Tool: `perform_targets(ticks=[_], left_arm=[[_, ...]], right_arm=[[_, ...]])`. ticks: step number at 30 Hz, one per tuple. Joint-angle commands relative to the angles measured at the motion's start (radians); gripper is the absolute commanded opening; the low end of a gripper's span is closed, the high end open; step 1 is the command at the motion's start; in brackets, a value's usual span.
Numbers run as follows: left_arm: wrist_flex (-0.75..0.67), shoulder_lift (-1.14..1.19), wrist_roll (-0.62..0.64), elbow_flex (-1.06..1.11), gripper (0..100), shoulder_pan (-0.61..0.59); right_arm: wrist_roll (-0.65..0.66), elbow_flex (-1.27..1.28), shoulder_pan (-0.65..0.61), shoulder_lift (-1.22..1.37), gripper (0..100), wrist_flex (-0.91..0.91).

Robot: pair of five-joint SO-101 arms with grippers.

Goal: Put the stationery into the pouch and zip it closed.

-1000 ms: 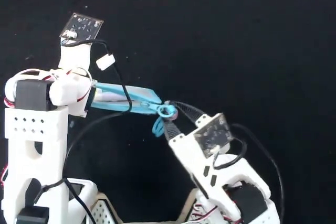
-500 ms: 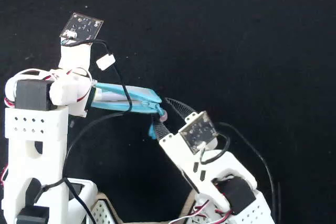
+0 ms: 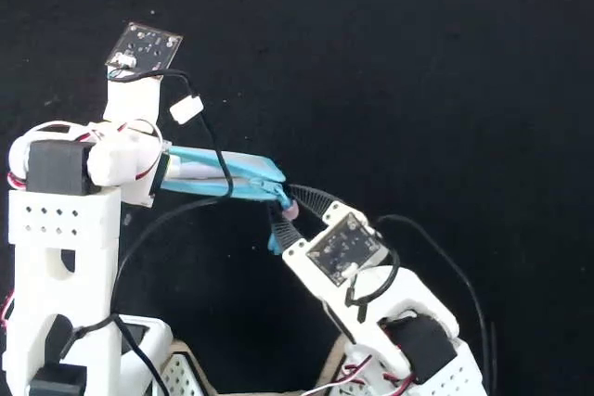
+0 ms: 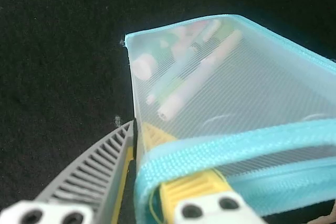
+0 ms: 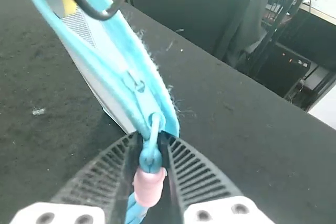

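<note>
The translucent pouch (image 3: 243, 173) with turquoise trim hangs above the black table, one end clamped in my left gripper (image 3: 163, 176). In the left wrist view the pouch (image 4: 247, 82) holds several pens (image 4: 197, 80), and my left gripper (image 4: 140, 130) is shut on its edge. At the pouch's other corner my right gripper (image 3: 284, 214) is shut on the zipper pull (image 3: 290, 211). The right wrist view has the pouch (image 5: 107, 69) edge-on, and the pull's turquoise cord and pink bead (image 5: 148, 181) sit between the fingers of my right gripper (image 5: 150, 141).
A black cable (image 3: 215, 157) from the left arm drapes over the pouch, and the same cable (image 5: 93, 4) loops near the zipper in the right wrist view. Open black table (image 3: 436, 99) stretches to the back and right. Desks and equipment (image 5: 283, 40) stand beyond the table.
My right arm has shifted left and slightly toward the front, drawing the zipper pull with it and down a little from the pouch's corner. The left arm and pouch have stayed put.
</note>
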Motion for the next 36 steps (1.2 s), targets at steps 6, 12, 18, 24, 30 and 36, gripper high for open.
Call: perform_targets(ticks=[6, 12, 18, 24, 30, 36], left_arm=[[-0.008, 0.0, 0.008, 0.001, 3, 0.013], [-0.008, 0.0, 0.008, 0.001, 3, 0.013], [-0.008, 0.0, 0.008, 0.001, 3, 0.013], [-0.008, 0.0, 0.008, 0.001, 3, 0.013], [-0.008, 0.0, 0.008, 0.001, 3, 0.013], [-0.008, 0.0, 0.008, 0.001, 3, 0.013]], right_arm=[[0.006, -0.093, 0.092, -0.113, 1.2, -0.014], [-0.13, -0.09, 0.066, -0.113, 9.1, 0.018], [-0.133, -0.087, 0.069, -0.113, 9.5, 0.014], [-0.133, -0.085, 0.068, -0.113, 9.5, 0.012], [-0.132, -0.073, 0.066, -0.105, 9.7, 0.012], [-0.071, -0.004, 0.066, -0.105, 9.6, -0.055]])
